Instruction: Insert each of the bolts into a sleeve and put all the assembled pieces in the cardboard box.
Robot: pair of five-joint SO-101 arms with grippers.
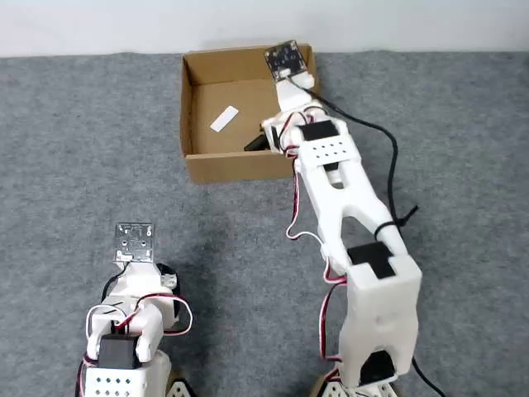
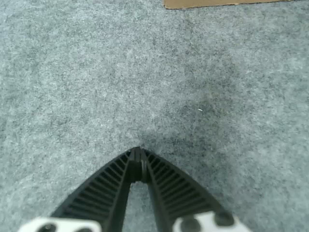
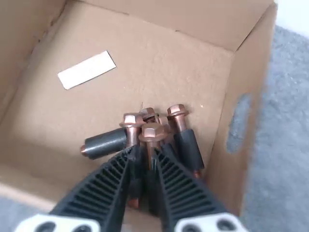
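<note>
In the cardboard box [image 1: 187, 107] at the worktop's [image 1: 83, 149] far edge, the right end effector [image 3: 145, 153] is nearly shut, empty, by a copper bolt [image 3: 152, 131] close to the box's near right corner, beside other sleeved bolts [image 3: 187, 142]. The left end effector [image 2: 139, 153], pinched together on nothing, hangs over open worktop near the front edge.

My way into the cardboard box [image 1: 235, 168] is open toward its 10 o'clock floor, where just a flat label [image 1: 224, 118] lies, but sleeved bolts [image 3: 186, 142] heap in its 5 o'clock corner, and bare mat [image 1: 83, 165] spreads at the table's 8 o'clock.
</note>
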